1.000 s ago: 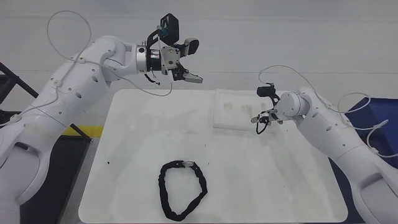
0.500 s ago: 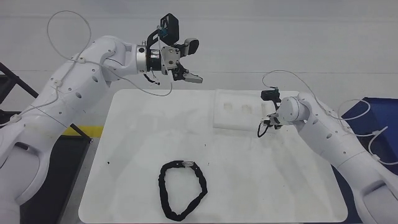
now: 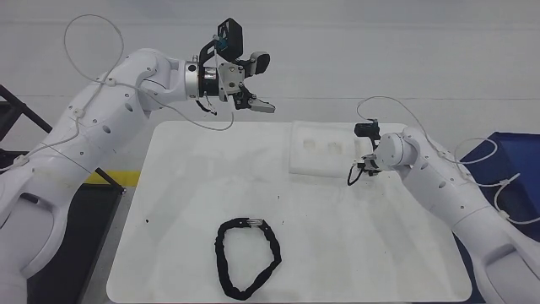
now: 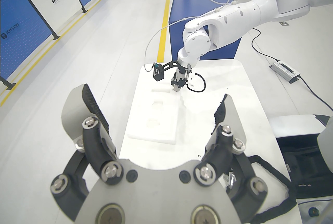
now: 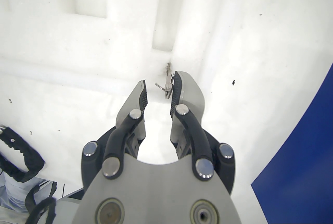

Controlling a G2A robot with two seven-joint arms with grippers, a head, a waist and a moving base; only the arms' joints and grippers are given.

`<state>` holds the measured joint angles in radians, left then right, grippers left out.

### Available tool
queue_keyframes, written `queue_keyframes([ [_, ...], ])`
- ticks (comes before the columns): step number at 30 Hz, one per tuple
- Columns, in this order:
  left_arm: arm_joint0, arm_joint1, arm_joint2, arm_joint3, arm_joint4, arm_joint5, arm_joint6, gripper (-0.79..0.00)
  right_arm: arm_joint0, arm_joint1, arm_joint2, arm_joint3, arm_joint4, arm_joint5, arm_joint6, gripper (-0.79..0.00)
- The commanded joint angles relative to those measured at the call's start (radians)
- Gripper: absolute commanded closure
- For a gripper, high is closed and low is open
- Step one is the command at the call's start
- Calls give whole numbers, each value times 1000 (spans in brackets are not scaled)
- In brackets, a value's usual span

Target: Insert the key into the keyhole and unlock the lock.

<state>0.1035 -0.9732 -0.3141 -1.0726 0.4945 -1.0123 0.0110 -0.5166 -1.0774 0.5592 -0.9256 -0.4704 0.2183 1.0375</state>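
Observation:
A black chain lock (image 3: 247, 257) lies in a loop on the white table (image 3: 380, 245), near its front. Its silver lock end (image 3: 245, 222) faces the back. In the right wrist view a small metal key (image 5: 167, 84) stands at the edge of a white foam block (image 5: 78, 53). My right gripper (image 5: 158, 78) is closing around the key, which sits close to one finger (image 5: 182, 89). From above, the right gripper (image 3: 357, 171) is at the foam block's (image 3: 325, 148) right edge. My left gripper (image 3: 257, 104) hangs open and holds nothing above the table's back edge.
The foam block (image 4: 156, 115) has several shallow rectangular pockets. A blue cabinet (image 4: 203, 27) stands beyond the table's right side. A dark frame (image 3: 21, 114) stands off the left edge. Bare table lies between the foam and the chain lock (image 4: 273, 178).
My right arm shifted slightly and its gripper dropped a little toward the foam block's right edge. The left arm and the chain lock stayed still.

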Motion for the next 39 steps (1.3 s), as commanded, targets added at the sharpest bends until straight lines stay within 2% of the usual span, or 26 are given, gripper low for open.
queue_keyframes([
  [1,0,0,0,0,0,0,0,-785,0,-6,0,15,-5,8,-5,-154],
  [8,0,0,0,0,0,0,0,-785,3,-30,6,73,7,7,-31,-68],
  [10,0,0,0,0,0,0,0,-785,4,-36,7,89,6,6,-37,-6],
  [20,0,0,0,0,0,0,0,-785,30,-42,43,102,-1,-21,-10,0],
  [25,0,0,0,0,0,0,0,-785,27,-18,85,36,-32,-27,26,0],
  [29,0,0,0,0,0,0,0,-785,-1,19,152,-72,-43,-35,67,0],
  [39,0,0,0,0,0,0,0,-785,-192,125,417,-401,38,-66,119,0],
])
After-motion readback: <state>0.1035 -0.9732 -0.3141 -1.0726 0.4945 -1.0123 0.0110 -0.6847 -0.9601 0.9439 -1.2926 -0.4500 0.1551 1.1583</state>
